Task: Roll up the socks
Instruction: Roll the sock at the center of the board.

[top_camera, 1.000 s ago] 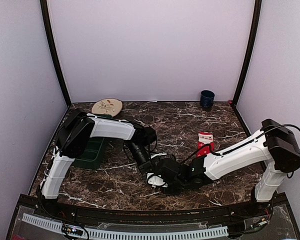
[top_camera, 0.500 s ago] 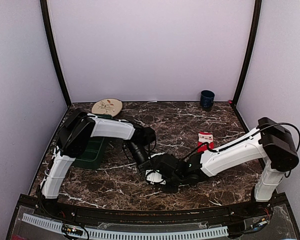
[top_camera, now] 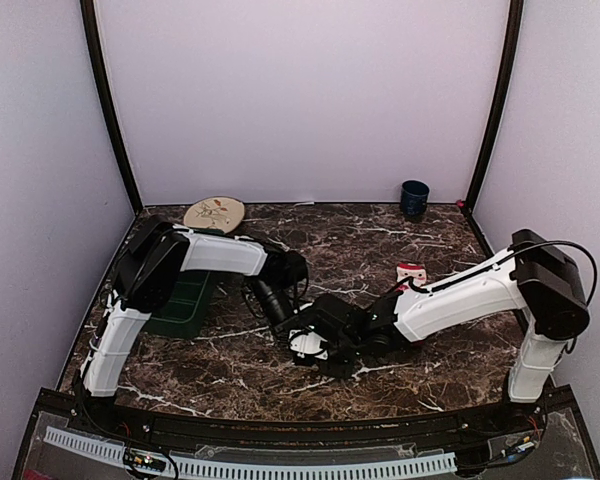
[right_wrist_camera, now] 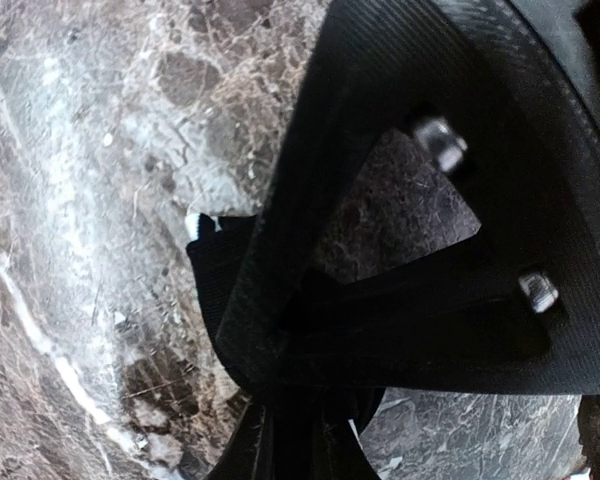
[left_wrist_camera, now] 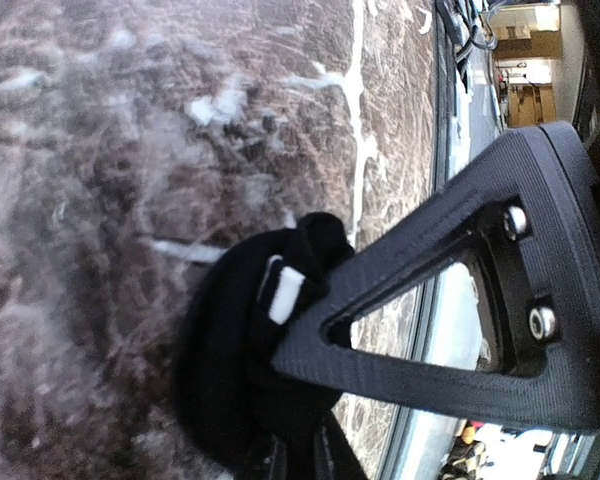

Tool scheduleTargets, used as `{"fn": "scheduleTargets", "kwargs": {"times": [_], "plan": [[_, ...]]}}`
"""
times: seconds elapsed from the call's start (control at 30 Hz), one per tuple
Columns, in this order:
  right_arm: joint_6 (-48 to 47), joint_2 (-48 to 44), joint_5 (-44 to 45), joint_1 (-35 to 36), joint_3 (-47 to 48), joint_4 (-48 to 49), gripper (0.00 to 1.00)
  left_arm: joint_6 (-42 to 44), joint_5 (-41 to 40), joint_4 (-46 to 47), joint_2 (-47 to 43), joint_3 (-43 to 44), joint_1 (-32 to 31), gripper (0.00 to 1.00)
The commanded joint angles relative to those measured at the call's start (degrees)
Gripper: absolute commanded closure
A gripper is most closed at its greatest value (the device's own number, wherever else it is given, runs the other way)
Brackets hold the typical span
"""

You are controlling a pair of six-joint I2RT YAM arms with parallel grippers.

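1. On my overhead feed both arms reach in to one spot at the near middle of the marble surface. Their wrists crowd together there and hide most of what lies under them.
2. The black sock sits at that spot, bunched into a lump on the surface, with a small white patch showing in its folds.
3. The left jaws are clamped on the bunched black sock. One finger presses into the fabric.
4. From the right wrist, the right jaws look pinched together on the black fabric too.
5. The red sock lies to the right and farther back, well apart from the black one. The right forearm crosses its near end and covers it.
6. A green tray sits at the left, partly under the left arm.
7. A round plate rests at the far left, and its design is too small to make out.
8. A dark blue cup stands at the far right.
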Motion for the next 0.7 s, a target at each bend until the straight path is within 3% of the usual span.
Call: {"fn": "scheduleTargets", "kwargs": {"times": [0.0, 0.67], "plan": [[1.92, 4.62, -4.87, -1.50, -0.09, -5.44, 0.91, -2.44, -5.39, 1.04, 1.52, 0.60, 1.59, 0.83], [6.76, 7.17, -10.73, -5.10, 3.20, -10.56, 0.92, -11.22, -7.94, 11.81, -3.93, -5.99, 6.49, 0.72]]}}
